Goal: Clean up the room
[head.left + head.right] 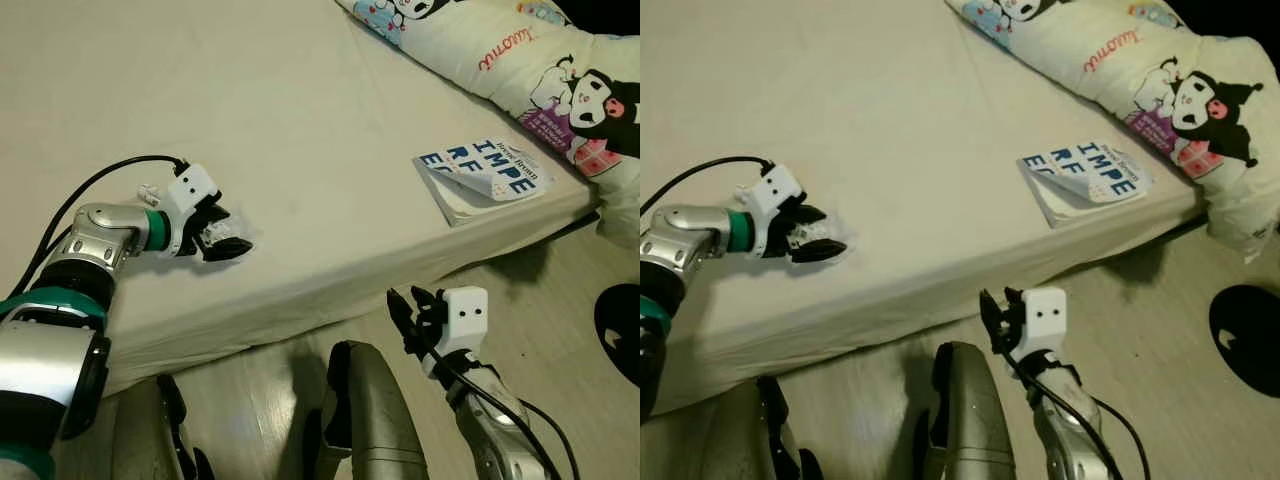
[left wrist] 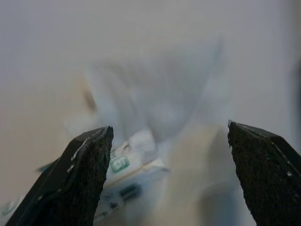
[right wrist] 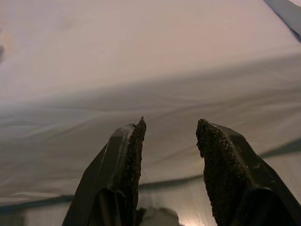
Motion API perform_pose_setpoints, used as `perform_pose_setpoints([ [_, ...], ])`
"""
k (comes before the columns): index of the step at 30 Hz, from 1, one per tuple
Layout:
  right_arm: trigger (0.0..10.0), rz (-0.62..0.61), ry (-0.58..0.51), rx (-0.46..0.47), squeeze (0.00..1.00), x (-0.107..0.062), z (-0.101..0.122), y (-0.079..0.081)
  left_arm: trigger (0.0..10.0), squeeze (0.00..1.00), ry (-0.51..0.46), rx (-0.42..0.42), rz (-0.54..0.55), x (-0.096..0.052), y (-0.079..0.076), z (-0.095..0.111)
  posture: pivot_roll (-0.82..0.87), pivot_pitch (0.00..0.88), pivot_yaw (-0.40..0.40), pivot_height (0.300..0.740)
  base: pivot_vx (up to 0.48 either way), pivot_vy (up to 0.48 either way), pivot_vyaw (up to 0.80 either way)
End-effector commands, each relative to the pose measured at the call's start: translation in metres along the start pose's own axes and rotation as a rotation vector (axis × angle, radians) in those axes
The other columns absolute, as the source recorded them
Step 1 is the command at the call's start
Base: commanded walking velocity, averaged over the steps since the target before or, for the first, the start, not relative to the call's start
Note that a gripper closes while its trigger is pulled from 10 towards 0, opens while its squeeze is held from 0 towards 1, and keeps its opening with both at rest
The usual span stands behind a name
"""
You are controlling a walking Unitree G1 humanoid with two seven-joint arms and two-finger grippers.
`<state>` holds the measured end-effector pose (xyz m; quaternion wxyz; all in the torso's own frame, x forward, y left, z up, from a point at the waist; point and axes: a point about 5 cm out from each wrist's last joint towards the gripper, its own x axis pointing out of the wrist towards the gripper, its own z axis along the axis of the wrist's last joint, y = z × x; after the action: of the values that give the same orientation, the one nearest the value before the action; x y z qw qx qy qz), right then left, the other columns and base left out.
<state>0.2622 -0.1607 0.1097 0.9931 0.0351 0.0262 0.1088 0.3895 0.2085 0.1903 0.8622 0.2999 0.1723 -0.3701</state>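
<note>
**Bed tidy-up: book lying unclaimed at far right corner**

Nearest: right gripper (image 1: 412,305) hovering off the bed's front edge, above the floor (image 1: 560,330), fingers parted a little and holding nothing. Facing the mattress side in the right wrist view, fingertips (image 3: 136,141) set against the sheet fold.

Further in, on the robot's left: left gripper (image 1: 222,238) resting low on the bed (image 1: 300,130), fingers spread wide and gripping nothing. Showing, in the left wrist view, a small white packet with a green label (image 2: 123,162) just beside one finger; blurred, identity not determinable. Barely discernible from the head views as a pale speck at the fingers.

Beyond, toward the right: book (image 1: 482,178) lying flat near the bed's right front corner, cover curling upward, long axis running roughly along the bed's front edge. Lying ahead and right of the right gripper, well apart from the left. Right arm judged the nearer for a pick-up.

Farthest: printed duvet (image 1: 520,50) bunched along the bed's far right side, near the book.
</note>
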Motion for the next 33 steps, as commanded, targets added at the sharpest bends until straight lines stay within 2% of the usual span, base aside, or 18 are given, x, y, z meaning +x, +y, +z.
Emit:
perform_pose_setpoints([
  [1, 10.0, -0.035, 0.037, 0.001, 0.0, -0.008, -0.006, -0.008, 10.0, 0.0, 0.113, 0.043, 0.003, 0.003, -0.008, -0.02, -0.22, 0.355, -0.088, 0.493, 0.0, 0.0, 0.0],
  [3, 10.0, -0.038, 0.043, 0.002, 0.0, -0.009, -0.007, -0.008, 10.0, 0.0, 0.165, 0.097, 0.057, 0.003, -0.008, -0.028, -0.22, 0.357, -0.088, 0.493, 0.0, 0.0, 0.0],
  [4, 10.0, -0.038, 0.045, 0.003, 0.0, -0.009, -0.006, -0.007, 10.0, 0.0, 0.179, 0.104, 0.105, 0.003, -0.007, -0.03, -0.22, 0.359, -0.09, 0.493, 0.0, 0.0, 0.0],
  [6, 10.0, -0.038, 0.045, 0.003, 0.0, -0.009, -0.006, -0.007, 10.0, 0.0, 0.179, 0.104, 0.105, 0.003, -0.007, -0.03, -0.22, 0.359, -0.09, 0.493, 0.0, 0.0, 0.0],
  [7, 10.0, -0.036, 0.048, 0.004, 0.0, -0.009, -0.006, -0.006, 10.0, 0.0, 0.185, 0.092, 0.139, 0.003, -0.006, -0.033, -0.22, 0.359, -0.09, 0.493, 0.0, 0.0, 0.0],
  [8, 10.0, -0.032, 0.05, 0.005, 0.0, -0.008, -0.005, -0.005, 0.0, 0.0, 0.194, 0.046, 0.232, 0.003, -0.005, -0.04, -0.22, 0.36, -0.096, 0.493, 0.0, 0.0, 0.0],
  [9, 10.0, -0.032, 0.05, 0.005, 0.0, -0.008, -0.005, -0.005, 0.0, 0.0, 0.194, 0.046, 0.232, 0.003, -0.005, -0.04, -0.22, 0.36, -0.096, 0.493, 0.0, 0.0, 0.0],
  [10, 10.0, -0.03, 0.05, 0.006, 0.0, -0.007, -0.004, -0.004, 0.0, 0.0, 0.198, 0.027, 0.276, 0.002, -0.004, -0.043, -0.22, 0.36, -0.096, 0.493, 0.0, 0.0, 0.0],
  [13, 10.0, -0.029, 0.051, 0.007, 0.0, -0.007, -0.004, -0.004, 0.0, 0.0, 0.198, 0.025, 0.281, 0.002, -0.004, -0.044, -0.22, 0.36, -0.096, 0.493, 0.0, 0.0, 0.0],
  [16, 10.0, -0.025, 0.055, 0.007, 0.0, -0.005, -0.005, -0.004, 0.0, 0.0, 0.163, -0.076, 0.348, 0.002, -0.004, -0.048, -0.21, 0.353, -0.102, 0.493, 0.0, 0.0, 0.0],
  [24, 10.0, -0.008, 0.052, 0.01, 0.0, 0.002, -0.006, 0.0, 0.0, 0.0, 0.1, -0.196, 0.397, 0.004, -0.009, -0.055, -0.18, 0.318, -0.104, 0.493, 0.0, 0.0, 0.0],
  [25, 10.0, -0.004, 0.049, 0.015, 0.0, 0.005, -0.007, 0.002, 0.0, 0.0, 0.078, -0.22, 0.402, 0.006, -0.011, -0.055, -0.14, 0.293, -0.092, 0.493, 0.0, 0.0, 0.0],
  [29, 10.0, 0.0, 0.046, 0.021, 0.0, 0.008, -0.007, 0.004, 0.0, 0.0, 0.059, -0.231, 0.412, 0.007, -0.012, -0.055, -0.14, 0.289, -0.09, 0.493, 0.0, 0.0, 0.0],
  [31, 10.0, 0.015, 0.035, 0.045, 0.0, 0.018, -0.01, 0.013, 0.0, 0.0, -0.022, -0.276, 0.451, 0.009, -0.013, -0.051, -0.07, 0.233, -0.06, 0.493, 0.0, 0.0, 0.0],
  [33, 10.0, 0.015, 0.035, 0.045, 0.0, 0.018, -0.01, 0.013, 0.0, 0.0, -0.022, -0.276, 0.451, 0.009, -0.013, -0.051, -0.07, 0.233, -0.06, 0.493, 0.0, 0.0, 0.0],
])
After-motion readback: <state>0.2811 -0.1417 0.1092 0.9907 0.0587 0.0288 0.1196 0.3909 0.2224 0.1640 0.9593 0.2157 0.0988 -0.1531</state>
